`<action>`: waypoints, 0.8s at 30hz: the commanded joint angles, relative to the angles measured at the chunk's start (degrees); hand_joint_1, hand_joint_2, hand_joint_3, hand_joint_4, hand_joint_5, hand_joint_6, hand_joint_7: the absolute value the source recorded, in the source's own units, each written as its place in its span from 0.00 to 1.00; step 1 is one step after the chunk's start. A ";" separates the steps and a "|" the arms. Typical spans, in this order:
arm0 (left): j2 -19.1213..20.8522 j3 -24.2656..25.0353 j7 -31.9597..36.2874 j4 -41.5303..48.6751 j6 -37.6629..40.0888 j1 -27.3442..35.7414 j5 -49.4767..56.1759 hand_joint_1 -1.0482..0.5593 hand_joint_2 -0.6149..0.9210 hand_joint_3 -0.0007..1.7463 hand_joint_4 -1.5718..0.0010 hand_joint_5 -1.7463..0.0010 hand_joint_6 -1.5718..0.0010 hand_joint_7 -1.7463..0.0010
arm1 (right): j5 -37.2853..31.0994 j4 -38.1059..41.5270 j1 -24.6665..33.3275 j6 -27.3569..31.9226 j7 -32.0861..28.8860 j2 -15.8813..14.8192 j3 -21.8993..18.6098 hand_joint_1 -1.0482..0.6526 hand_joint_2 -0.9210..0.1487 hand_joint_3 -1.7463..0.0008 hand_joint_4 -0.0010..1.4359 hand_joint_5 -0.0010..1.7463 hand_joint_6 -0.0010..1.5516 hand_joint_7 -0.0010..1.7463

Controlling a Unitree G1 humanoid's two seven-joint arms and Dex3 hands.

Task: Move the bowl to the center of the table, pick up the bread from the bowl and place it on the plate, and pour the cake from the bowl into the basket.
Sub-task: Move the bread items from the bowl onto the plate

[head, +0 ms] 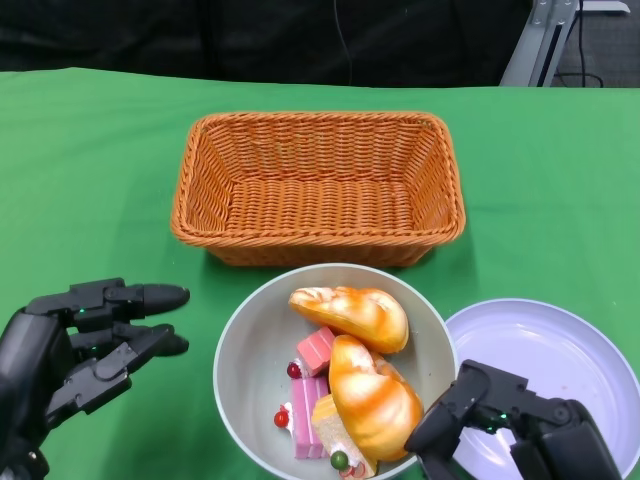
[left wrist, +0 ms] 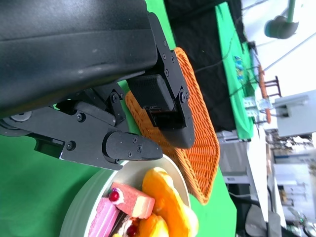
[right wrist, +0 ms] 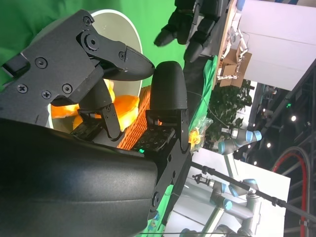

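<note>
A grey-green bowl [head: 250, 340] sits at the near middle of the table, just in front of the orange wicker basket [head: 318, 190]. In it lie two glazed bread pieces [head: 355, 312] [head: 372, 398] and pink cake slices [head: 310, 405] with red cherries. A pale purple plate [head: 565, 345] lies to the bowl's right. My left hand [head: 90, 340] hovers left of the bowl, fingers apart and holding nothing. My right hand [head: 510, 420] is over the plate's near edge, its fingertips close to the bowl's right rim, gripping nothing. The left wrist view shows the bowl [left wrist: 84, 207], cake [left wrist: 131, 200] and bread [left wrist: 165, 197] past the fingers.
Green cloth covers the whole table. The basket [left wrist: 197, 143] holds nothing and stands close behind the bowl. Black drapes and a metal stand are beyond the far edge. In the right wrist view my left hand [right wrist: 190, 22] shows beyond the bowl [right wrist: 126, 29].
</note>
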 commanded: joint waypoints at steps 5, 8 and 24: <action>0.46 0.31 -0.41 1.63 -4.00 -0.48 0.23 0.55 1.00 0.15 0.52 0.27 0.44 0.53 | -3.15 -8.46 0.51 8.84 1.52 -2.20 -0.55 0.44 0.23 0.70 0.51 0.72 0.47 0.51; 0.18 0.10 -0.28 1.70 -4.27 -0.53 0.22 0.55 1.00 0.15 0.53 0.26 0.46 0.51 | -7.56 -12.23 0.02 13.86 1.77 -2.39 -0.21 0.42 0.07 0.89 0.51 0.65 0.47 0.41; -1.91 -0.70 0.83 3.39 -6.69 -1.36 1.65 0.55 1.00 0.15 0.54 0.20 0.48 0.47 | -41.11 -20.66 -9.49 33.75 5.23 -0.72 6.51 0.25 0.00 1.00 0.45 0.39 0.48 0.08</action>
